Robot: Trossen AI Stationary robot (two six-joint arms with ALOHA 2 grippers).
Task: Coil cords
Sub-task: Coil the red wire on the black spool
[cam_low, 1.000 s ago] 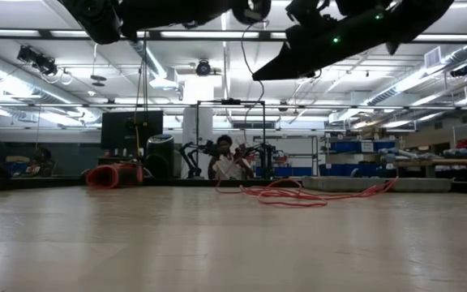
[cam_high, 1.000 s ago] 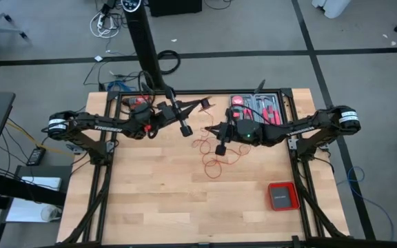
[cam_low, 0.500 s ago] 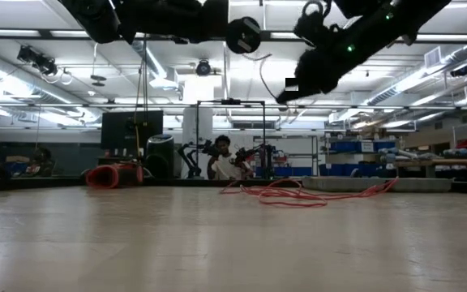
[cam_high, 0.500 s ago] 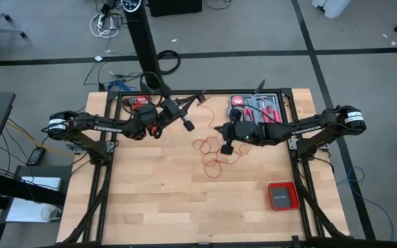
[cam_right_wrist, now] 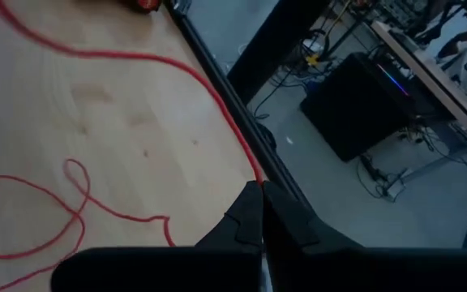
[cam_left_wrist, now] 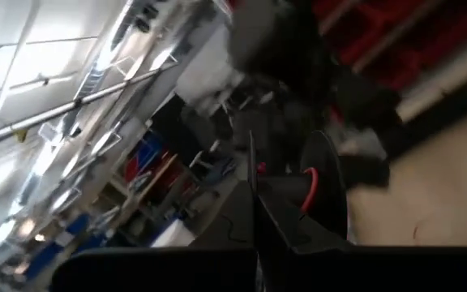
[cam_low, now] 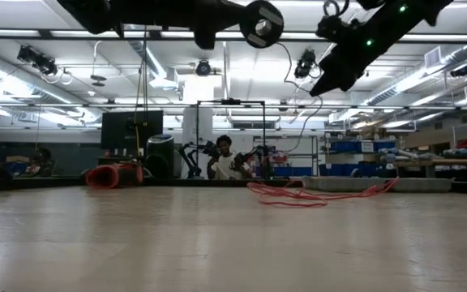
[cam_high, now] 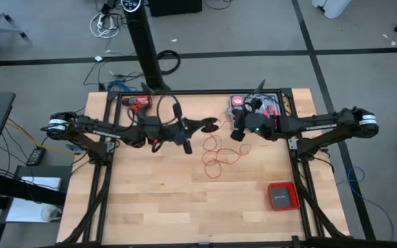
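A thin red cord (cam_high: pixel 216 153) lies in loose loops on the wooden table's middle; it also shows in the low view (cam_low: pixel 298 195). My left gripper (cam_high: pixel 211 125) is shut, raised above the table just on the far side of the loops. In the left wrist view a short red bend of cord (cam_left_wrist: pixel 309 185) sits by its fingertips. My right gripper (cam_high: pixel 236 133) is shut, raised at the right of the loops. In the right wrist view the cord (cam_right_wrist: pixel 177 69) runs across the table up to its fingertips. My left gripper holds a dark round thing at its fingertips (cam_left_wrist: pixel 259 169). It is well above the table. My right gripper pinches a single strand of the cord (cam_right_wrist: pixel 255 172) at its fingertips, slanting down from the table's right. From there the strand rises off the table in a slack curve.
An open grey case of red tools stands at the far edge, right of centre. A red drill (cam_high: pixel 138 102) lies at the far left. A small red-rimmed box (cam_high: pixel 282 196) sits near the right front. The table's near half is bare wood (cam_high: pixel 171 200).
My left gripper has swung toward the table's near and right edges and turned, ending close to the loops. My right gripper has gone toward the far right. The left side of the cord pile has been drawn rightward; the loops on the table are fewer and tighter.
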